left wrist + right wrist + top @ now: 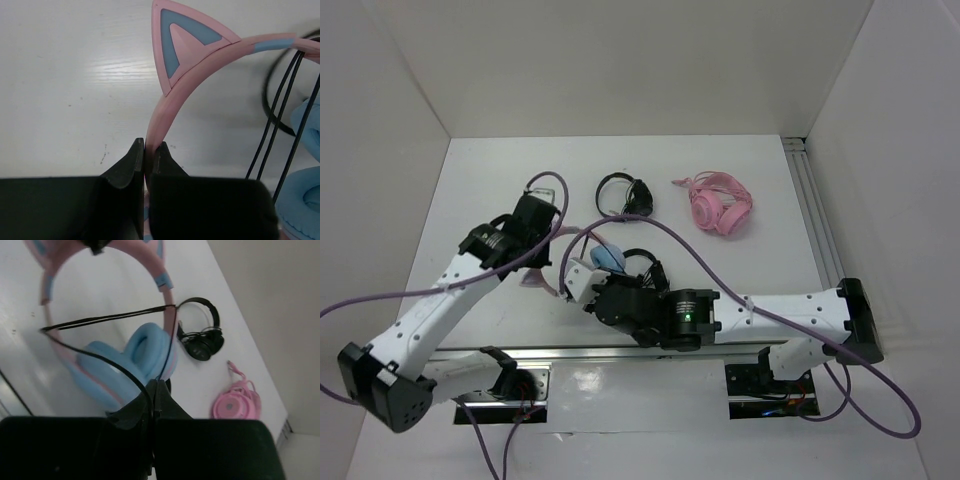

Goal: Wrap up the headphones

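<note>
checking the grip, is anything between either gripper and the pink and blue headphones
Nothing visible. The left gripper is shut on the headband, the right gripper looks shut on the cable beside the ear cups. The black headphones and pink headphones lie well apart.

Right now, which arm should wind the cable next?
Probably the right arm: its jaws pinch the cable, strung across the headband, while the left arm holds the headband steady in its jaws.
</note>
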